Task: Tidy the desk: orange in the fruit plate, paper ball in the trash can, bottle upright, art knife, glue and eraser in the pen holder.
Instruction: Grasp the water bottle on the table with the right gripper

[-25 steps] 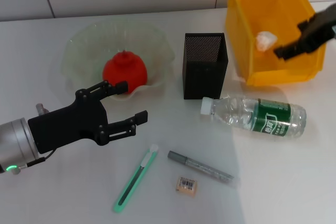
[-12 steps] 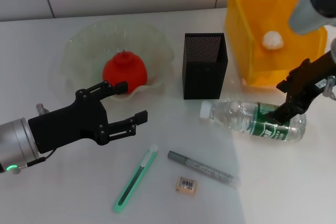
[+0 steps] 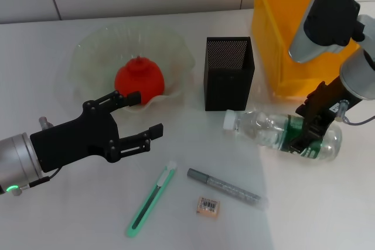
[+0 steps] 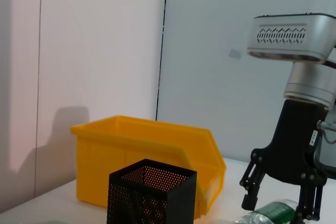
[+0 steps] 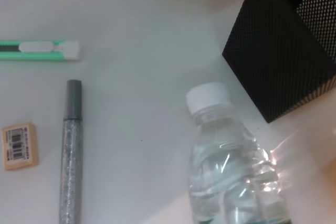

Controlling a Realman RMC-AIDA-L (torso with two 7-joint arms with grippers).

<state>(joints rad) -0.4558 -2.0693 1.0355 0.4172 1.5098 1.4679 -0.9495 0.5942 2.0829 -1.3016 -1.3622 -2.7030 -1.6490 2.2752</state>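
Right pincer (image 3: 309, 126) straddles the lying bottle (image 3: 281, 133), spread wide (slick, light, crushable): grip mid-label. Left pincer (image 3: 137, 116) idles open.

You're working in bright, even light from above. Soft shadows fall beside the pen holder (image 3: 229, 73) and under the left gripper (image 3: 140, 116). The right wrist view is slightly soft, with glare sparkling on the bottle (image 5: 232, 166). The head view is sharp.
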